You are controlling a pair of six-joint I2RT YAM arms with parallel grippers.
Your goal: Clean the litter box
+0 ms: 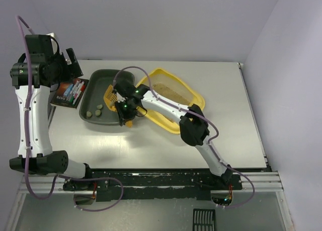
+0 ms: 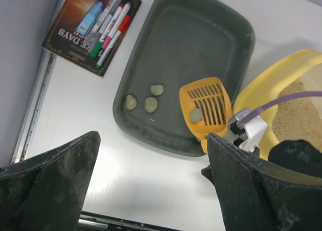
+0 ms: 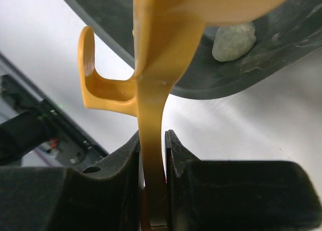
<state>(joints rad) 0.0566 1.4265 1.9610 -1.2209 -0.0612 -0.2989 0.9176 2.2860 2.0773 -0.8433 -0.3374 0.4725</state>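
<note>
The yellow, sandy litter box (image 1: 197, 96) lies just right of the right end effector (image 1: 125, 113), which clamps the scoop (image 2: 205, 106); the left end effector (image 2: 152, 138) gapes empty.

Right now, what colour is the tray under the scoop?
Dark grey-green. The tray under the scoop shows best in the left wrist view.

top and left wrist views look down on litter box (image 1: 168, 73) and grey tray (image 1: 100, 85); right wrist looks close-up
</note>
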